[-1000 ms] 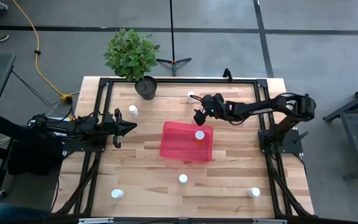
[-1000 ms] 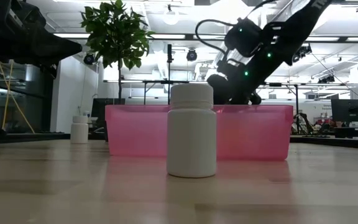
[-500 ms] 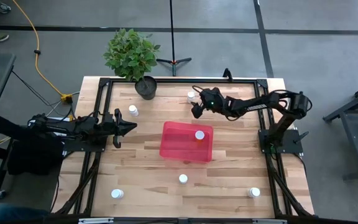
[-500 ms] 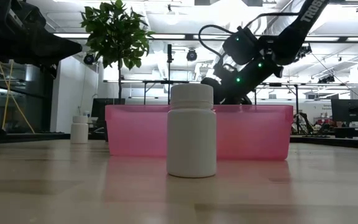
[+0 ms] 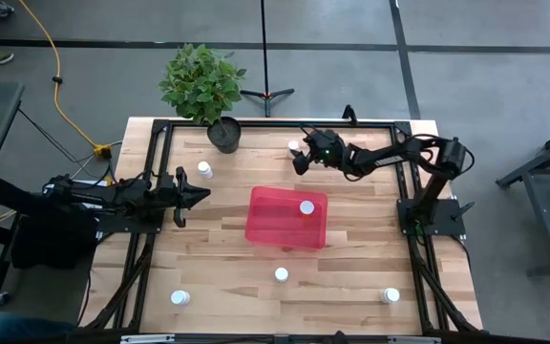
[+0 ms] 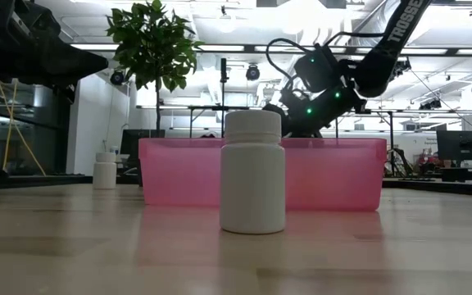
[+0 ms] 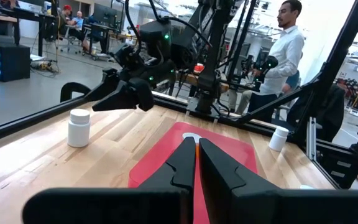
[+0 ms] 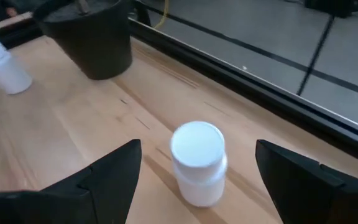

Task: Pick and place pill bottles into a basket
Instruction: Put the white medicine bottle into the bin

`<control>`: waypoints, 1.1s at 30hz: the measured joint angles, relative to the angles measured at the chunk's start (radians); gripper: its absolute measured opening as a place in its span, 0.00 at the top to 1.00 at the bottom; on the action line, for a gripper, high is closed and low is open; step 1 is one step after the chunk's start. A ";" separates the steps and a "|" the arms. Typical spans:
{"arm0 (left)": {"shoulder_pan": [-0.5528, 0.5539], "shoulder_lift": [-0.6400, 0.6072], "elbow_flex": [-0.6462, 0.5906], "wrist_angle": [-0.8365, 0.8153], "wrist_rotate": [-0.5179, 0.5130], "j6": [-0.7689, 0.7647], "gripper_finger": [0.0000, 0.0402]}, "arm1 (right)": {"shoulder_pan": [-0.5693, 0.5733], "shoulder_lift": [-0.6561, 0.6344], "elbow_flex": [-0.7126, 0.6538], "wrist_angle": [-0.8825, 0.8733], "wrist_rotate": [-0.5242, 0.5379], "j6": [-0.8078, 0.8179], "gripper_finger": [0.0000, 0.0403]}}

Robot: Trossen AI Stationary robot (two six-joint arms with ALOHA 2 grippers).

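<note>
The red-pink basket (image 5: 280, 222) lies mid-table with one white-capped pill bottle (image 5: 306, 207) inside it. My right gripper (image 5: 300, 162) is open and hovers just short of a white pill bottle (image 8: 197, 163) that stands on its base near the table's far edge. Its fingers (image 8: 114, 169) stand on either side of the bottle, apart from it. Other bottles stand at the far left (image 5: 203, 169), at the near middle (image 5: 281, 274), near left (image 5: 179, 297) and near right (image 5: 391, 295). My left gripper (image 5: 199, 194) is shut and empty, left of the basket.
A dark plant pot (image 5: 224, 135) with a leafy plant stands at the far edge, left of the right gripper; it also shows in the right wrist view (image 8: 98, 37). A black frame rail (image 5: 275, 122) runs along the table's far edge. A person (image 7: 284, 43) stands beyond the table.
My right gripper has moved from above the basket's far edge toward the table's far edge, up to the bottle standing there. The left arm and all the bottles have kept still.
</note>
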 joint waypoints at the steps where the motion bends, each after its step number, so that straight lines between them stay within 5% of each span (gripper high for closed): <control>1: 0.000 0.000 0.000 0.000 0.000 0.000 0.86 | -0.002 0.004 0.000 0.013 -0.006 -0.006 0.24; 17: 0.000 0.000 0.000 0.001 -0.021 0.000 0.86 | -0.035 0.015 0.000 0.105 -0.074 -0.226 0.24; 26: 0.000 0.000 0.000 0.002 -0.022 -0.042 0.86 | -0.071 0.015 0.003 0.046 -0.144 -0.182 0.24; 33: 0.000 0.000 0.000 0.002 -0.026 -0.042 0.86 | -0.063 0.018 0.170 -0.262 -0.120 -0.155 0.24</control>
